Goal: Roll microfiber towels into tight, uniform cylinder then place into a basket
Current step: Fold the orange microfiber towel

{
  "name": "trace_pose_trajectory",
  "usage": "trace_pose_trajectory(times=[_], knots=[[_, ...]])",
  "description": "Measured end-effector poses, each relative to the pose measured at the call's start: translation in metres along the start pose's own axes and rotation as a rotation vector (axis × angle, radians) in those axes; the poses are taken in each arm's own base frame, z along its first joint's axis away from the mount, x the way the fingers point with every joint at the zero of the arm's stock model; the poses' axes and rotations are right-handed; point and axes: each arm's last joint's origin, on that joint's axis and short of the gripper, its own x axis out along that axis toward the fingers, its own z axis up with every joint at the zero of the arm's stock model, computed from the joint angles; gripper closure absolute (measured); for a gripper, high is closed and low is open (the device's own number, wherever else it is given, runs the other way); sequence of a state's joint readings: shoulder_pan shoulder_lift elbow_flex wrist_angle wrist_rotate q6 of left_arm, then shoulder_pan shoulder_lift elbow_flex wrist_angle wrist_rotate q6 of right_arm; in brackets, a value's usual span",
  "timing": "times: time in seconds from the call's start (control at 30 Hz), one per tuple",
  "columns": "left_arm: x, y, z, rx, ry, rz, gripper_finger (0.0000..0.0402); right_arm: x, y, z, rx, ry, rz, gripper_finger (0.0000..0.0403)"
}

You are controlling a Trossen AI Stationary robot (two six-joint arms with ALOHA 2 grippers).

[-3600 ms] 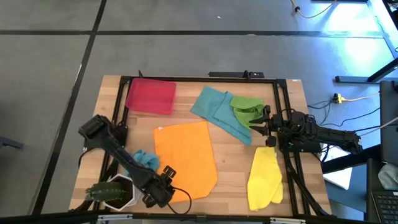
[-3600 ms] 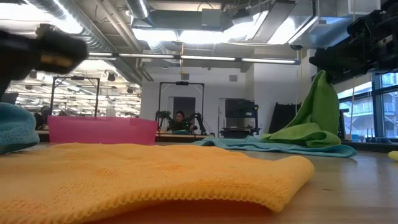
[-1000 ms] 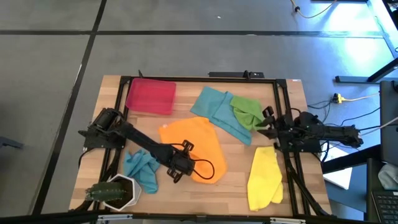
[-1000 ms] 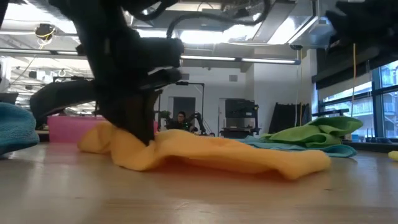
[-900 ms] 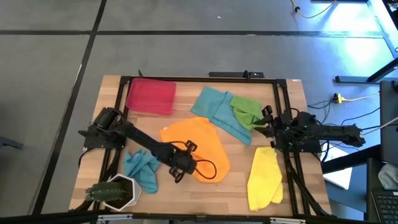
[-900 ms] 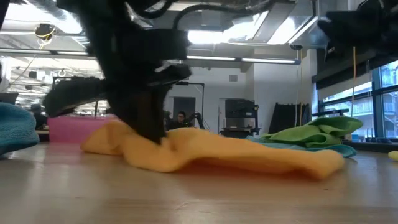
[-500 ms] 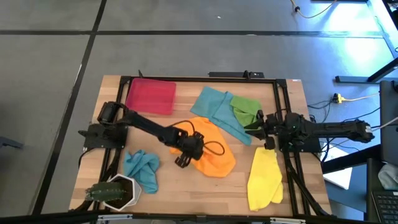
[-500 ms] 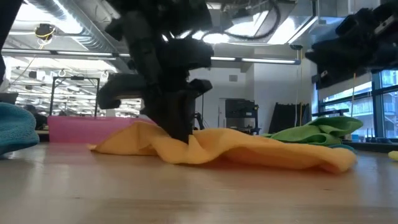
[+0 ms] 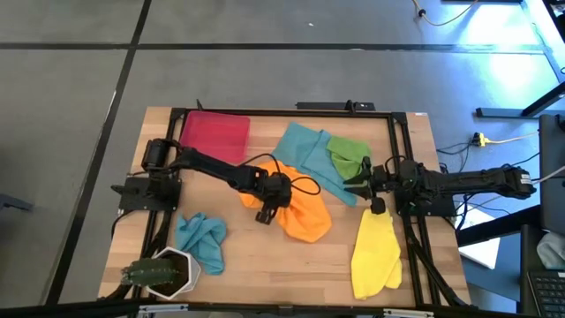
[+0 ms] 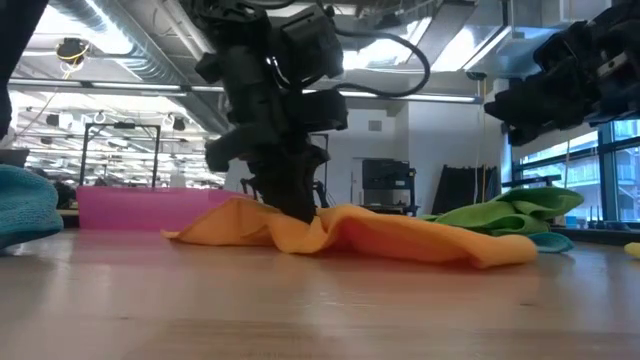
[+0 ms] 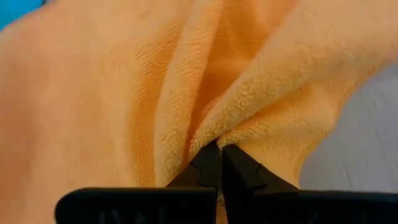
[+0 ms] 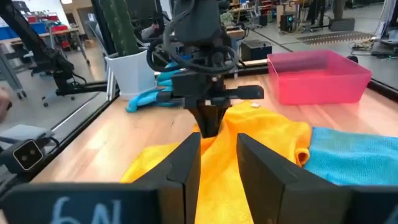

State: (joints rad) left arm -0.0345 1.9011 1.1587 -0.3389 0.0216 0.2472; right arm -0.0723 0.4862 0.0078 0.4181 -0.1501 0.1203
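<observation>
A wooden tabletop (image 9: 265, 265) is seen in an open workshop. Mid-table, the bunched orange towel (image 9: 305, 212) is pinched by the left gripper (image 9: 271, 201); its fingertips are hidden in the folds. The right gripper (image 9: 355, 187) is held partly spread near the right edge. The basket (image 9: 214, 136) sits at the far-left corner.

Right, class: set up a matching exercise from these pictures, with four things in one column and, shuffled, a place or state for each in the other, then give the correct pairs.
Things:
1. orange towel
2. yellow towel
3. basket
4. green towel

Places or states:
A. lying on a teal towel
B. pinched by the shut left gripper
C. far left part of the table, nothing in it
D. near right, flat, untouched

Pairs: 1-B, 2-D, 3-C, 4-A
</observation>
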Motion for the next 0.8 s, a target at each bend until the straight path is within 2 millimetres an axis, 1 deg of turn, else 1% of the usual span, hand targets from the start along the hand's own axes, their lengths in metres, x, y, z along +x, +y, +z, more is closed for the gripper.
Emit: trace_pose_trajectory(times=[0.1, 0.2, 0.4, 0.53, 0.7, 0.8], knots=[[0.000, 0.000, 0.001, -0.049, -0.005, 0.001, 0.0401, 0.001, 0.000, 0.002, -0.007, -0.026, 0.003, 0.0298], [0.000, -0.001, 0.005, -0.082, -0.048, 0.008, 0.0401, 0.001, 0.000, 0.003, 0.016, -0.035, 0.008, 0.0298], [-0.001, -0.003, 0.015, -0.170, -0.142, 0.016, 0.0401, 0.003, 0.005, 0.005, 0.012, -0.037, 0.168, 0.0298], [-0.002, -0.009, 0.022, -0.192, -0.205, 0.015, 0.0401, 0.003, 0.005, 0.005, 0.013, -0.037, 0.179, 0.0298], [-0.004, -0.018, 0.032, -0.258, -0.287, 0.057, 0.0401, 0.003, 0.006, 0.008, 0.008, -0.074, 0.186, 0.0298], [-0.005, -0.025, 0.037, -0.260, -0.330, 0.075, 0.0401, 0.003, 0.007, 0.010, 0.020, -0.089, 0.200, 0.0298]])
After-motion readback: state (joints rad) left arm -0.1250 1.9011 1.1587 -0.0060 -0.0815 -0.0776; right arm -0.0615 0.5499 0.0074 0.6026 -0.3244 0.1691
